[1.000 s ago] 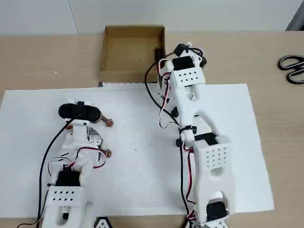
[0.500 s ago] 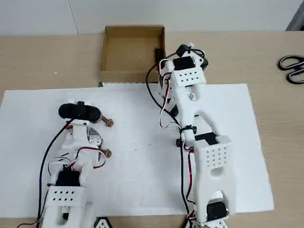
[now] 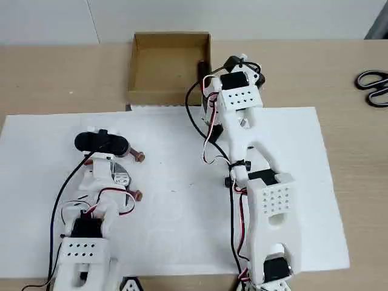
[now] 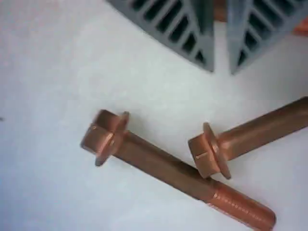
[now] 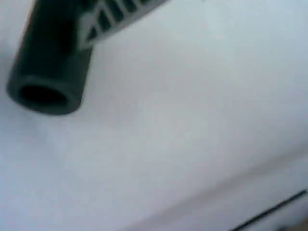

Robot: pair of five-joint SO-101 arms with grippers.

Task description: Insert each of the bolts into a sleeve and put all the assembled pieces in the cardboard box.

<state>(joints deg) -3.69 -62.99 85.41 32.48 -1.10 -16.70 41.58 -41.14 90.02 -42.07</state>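
Over the last second the right arm's wrist shifts a little sideways, toward the box (image 3: 131,60) side of the desk (image 3: 54,73). Nothing else moves. The right hand (image 3: 204,71) is clamped on the dark sleeve (image 5: 47,72), which juts out past the grip with its open bore free. In the right wrist view it hangs above the paper (image 3: 182,230), close to the paper's far edge. In the high view it shows over the paper, below the lower right corner of the box. The left arm keeps its place over the near left part of the paper. The left hand (image 4: 220,65) has its fingers (image 4: 192,33) drawn almost together, with only a slit between them and nothing gripped at the tips. Just beyond those tips lie two copper bolts, untouched. One long bolt (image 4: 159,166) lies flat, and the head of the other bolt (image 4: 250,132) appears to rest against its shaft. A trace of orange shows behind the fingers, and I cannot tell what it is. The small drift looks like the right arm adjusting its pose with the sleeve, not delivering anything. The sleeve is well apart from the bolts, no bolt sits in it, and a dark sleeve piece already lies in the box. The task therefore looks to be at a later pairing: the left hand has yet to lift a bolt, and sleeve and bolt must be brought together and lined up bore to shaft.
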